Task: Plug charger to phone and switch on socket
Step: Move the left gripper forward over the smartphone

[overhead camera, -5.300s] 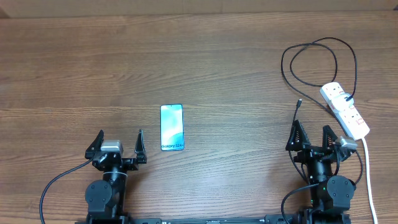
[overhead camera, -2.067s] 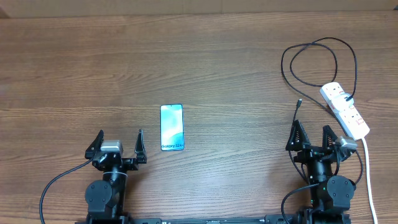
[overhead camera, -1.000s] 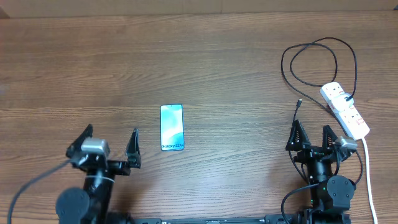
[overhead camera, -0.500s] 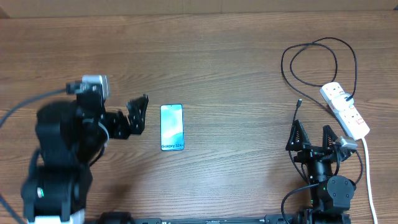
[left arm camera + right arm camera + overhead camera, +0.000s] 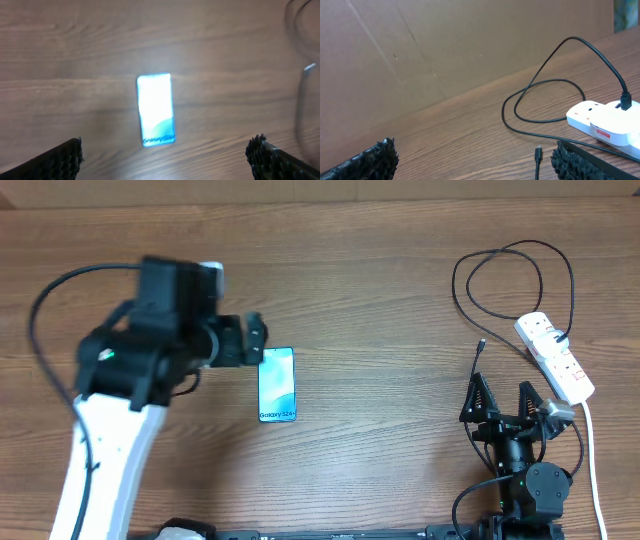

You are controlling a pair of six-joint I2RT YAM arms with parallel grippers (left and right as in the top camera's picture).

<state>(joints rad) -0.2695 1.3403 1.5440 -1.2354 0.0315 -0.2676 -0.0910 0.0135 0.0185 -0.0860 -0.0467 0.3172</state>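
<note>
While the right arm (image 5: 520,470) has kept to its post at the near edge of the desk (image 5: 380,260), the left arm (image 5: 130,370) has swung up from that same edge within the last second and now reaches out over the middle. Nothing else has shifted. The socket (image 5: 556,357) lies by the right edge. The charger (image 5: 500,280) is plugged into it and loops toward the far right corner. The phone (image 5: 276,384) lies face up, left of centre and nearer the near edge than the far one. The connector tip (image 5: 481,344) rests free on the wood, well apart from the phone. I read this as the opening move only (neither plugging nor switching has begun), with the phone as the first target.

The left tool (image 5: 256,342) hovers high above the desk. Its fingers are spread wide and hold nothing, and the wrist view shows the phone lying ahead between them. It does not touch the phone. The right tool (image 5: 499,395) is likewise wide open and empty, with the connector tip near, just ahead of it.
</note>
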